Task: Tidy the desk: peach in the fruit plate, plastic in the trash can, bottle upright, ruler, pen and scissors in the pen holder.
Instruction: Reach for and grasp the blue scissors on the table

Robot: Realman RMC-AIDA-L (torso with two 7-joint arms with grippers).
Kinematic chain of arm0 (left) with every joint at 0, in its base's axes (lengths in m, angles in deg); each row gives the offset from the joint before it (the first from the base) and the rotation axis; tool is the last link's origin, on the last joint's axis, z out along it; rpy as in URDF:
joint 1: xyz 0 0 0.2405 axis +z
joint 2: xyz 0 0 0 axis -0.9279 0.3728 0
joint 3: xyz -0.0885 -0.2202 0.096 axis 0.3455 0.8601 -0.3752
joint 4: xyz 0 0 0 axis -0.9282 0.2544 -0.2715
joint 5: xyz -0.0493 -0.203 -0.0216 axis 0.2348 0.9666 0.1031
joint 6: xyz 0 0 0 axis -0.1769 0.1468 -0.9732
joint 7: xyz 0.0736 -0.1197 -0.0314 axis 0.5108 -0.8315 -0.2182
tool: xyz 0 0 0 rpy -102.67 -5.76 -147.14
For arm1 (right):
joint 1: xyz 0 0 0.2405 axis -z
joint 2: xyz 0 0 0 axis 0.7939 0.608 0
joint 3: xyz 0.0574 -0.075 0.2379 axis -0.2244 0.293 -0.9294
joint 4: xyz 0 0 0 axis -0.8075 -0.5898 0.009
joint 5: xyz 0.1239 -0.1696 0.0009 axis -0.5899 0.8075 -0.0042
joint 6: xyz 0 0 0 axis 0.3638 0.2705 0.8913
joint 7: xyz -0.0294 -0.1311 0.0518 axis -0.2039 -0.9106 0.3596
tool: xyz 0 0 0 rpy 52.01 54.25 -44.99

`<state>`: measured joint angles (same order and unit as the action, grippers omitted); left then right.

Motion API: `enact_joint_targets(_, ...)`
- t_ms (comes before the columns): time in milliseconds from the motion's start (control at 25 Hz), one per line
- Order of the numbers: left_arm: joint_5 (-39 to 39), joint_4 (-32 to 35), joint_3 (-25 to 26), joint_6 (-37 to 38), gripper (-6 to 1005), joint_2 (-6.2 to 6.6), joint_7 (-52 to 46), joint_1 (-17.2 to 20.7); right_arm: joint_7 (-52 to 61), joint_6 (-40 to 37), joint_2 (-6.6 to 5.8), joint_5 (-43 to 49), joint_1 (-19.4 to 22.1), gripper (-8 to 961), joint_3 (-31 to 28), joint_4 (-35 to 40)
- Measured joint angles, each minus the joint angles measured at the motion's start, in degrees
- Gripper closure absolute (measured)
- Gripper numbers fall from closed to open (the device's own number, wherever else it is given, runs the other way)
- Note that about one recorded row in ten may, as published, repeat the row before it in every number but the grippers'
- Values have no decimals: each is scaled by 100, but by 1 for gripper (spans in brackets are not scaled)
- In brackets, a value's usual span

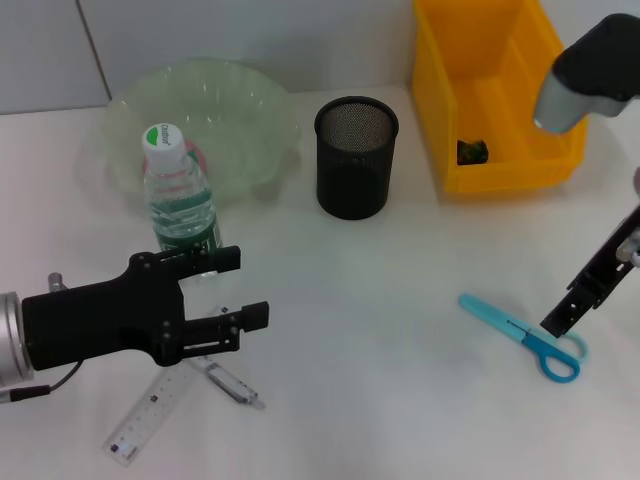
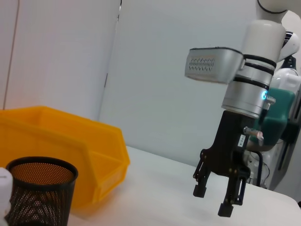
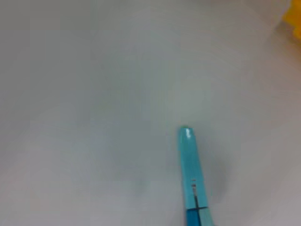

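Observation:
The bottle stands upright in front of the green fruit plate. A pink patch by its neck may be the peach, mostly hidden. My left gripper is open just right of the bottle's base, above the pen and the clear ruler. The blue scissors lie at the right. My right gripper hangs open over their handles, nothing between its fingers. The black mesh pen holder stands mid-back.
A yellow bin at the back right holds a small dark green scrap. White table surface lies between the pen holder and the scissors. A wall runs behind the table.

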<state>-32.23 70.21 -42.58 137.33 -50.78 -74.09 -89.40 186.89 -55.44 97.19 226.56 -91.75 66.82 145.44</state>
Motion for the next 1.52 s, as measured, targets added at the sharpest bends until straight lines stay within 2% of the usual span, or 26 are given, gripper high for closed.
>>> enact_joint_targets(400, 73, 1, -10, -9, 198, 9, -2, 2, -64, 710, 20, -43, -66, 151, 455, -620)
enact_joint_targets(800, 73, 1, 3, -8, 199, 1, -45, -21, -393, 1035, 32, -297, -145, 151, 556, -1127)
enact_joint_targets(1520, 69, -8, -3, -7, 199, 0, -27, -25, -578, 1370, 39, -365, -96, 150, 848, -1353)
